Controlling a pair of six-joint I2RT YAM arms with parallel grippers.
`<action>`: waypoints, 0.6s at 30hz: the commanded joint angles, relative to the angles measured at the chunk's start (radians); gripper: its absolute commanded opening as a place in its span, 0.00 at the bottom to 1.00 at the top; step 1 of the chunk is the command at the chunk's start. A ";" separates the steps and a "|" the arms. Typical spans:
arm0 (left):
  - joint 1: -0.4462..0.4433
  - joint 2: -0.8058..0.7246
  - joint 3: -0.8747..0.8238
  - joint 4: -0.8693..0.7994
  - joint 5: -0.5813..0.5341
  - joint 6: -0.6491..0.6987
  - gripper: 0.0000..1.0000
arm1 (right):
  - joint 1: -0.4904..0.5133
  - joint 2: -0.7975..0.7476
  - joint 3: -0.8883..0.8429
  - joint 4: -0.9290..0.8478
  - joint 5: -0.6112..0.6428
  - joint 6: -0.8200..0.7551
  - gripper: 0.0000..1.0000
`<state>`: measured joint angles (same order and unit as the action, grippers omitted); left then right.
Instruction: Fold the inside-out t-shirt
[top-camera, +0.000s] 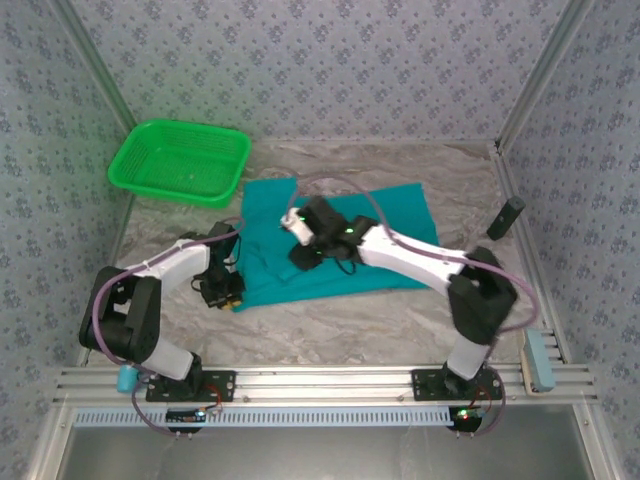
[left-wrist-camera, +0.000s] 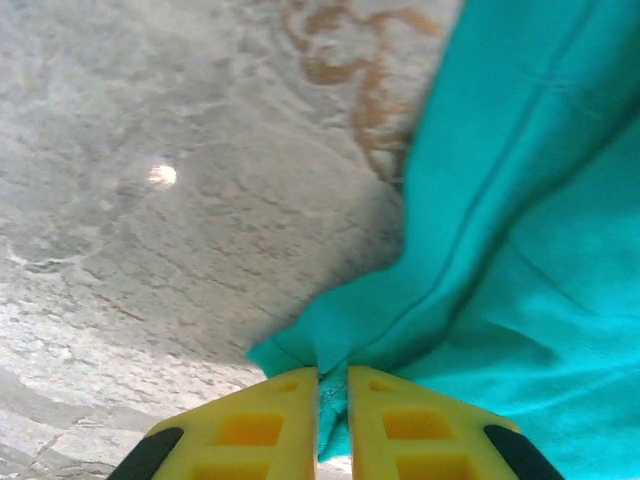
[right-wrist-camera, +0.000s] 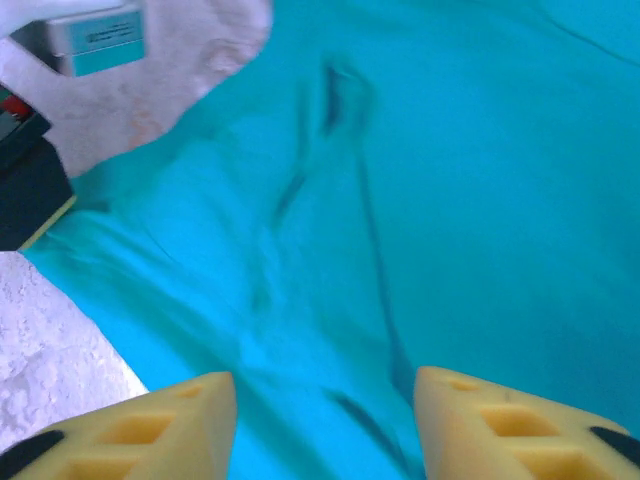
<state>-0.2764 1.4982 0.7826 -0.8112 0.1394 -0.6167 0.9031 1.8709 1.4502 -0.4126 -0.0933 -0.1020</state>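
Note:
The teal inside-out t-shirt (top-camera: 395, 215) lies spread across the middle of the marbled table, with a folded strip along its left side. My left gripper (top-camera: 228, 297) is at the shirt's near left corner. In the left wrist view its yellow fingers (left-wrist-camera: 290, 420) are almost together, with a fold of the t-shirt (left-wrist-camera: 520, 200) pinched between them at the left gripper (left-wrist-camera: 333, 378). My right gripper (top-camera: 303, 257) hovers over the left half of the shirt. Its jaws stand wide apart at the right gripper (right-wrist-camera: 325, 385), with only wrinkled t-shirt (right-wrist-camera: 450, 200) below them.
A bright green mesh basket (top-camera: 180, 160) sits at the back left corner. A dark cylinder (top-camera: 505, 217) leans by the right frame post. Patterned walls close in three sides. The left arm's dark body (right-wrist-camera: 30, 185) shows at the left edge of the right wrist view.

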 joint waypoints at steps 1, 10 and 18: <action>0.013 -0.007 -0.011 0.007 0.031 0.012 0.15 | 0.027 0.108 0.092 -0.060 -0.018 -0.093 0.54; 0.033 0.006 -0.042 0.018 0.032 0.016 0.13 | 0.042 0.243 0.143 -0.096 0.197 -0.063 0.52; 0.037 0.006 -0.053 0.026 0.031 0.008 0.13 | 0.044 0.283 0.177 -0.097 0.248 -0.023 0.11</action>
<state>-0.2432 1.4940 0.7673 -0.7921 0.1814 -0.6106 0.9520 2.1361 1.5959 -0.4931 0.0994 -0.1436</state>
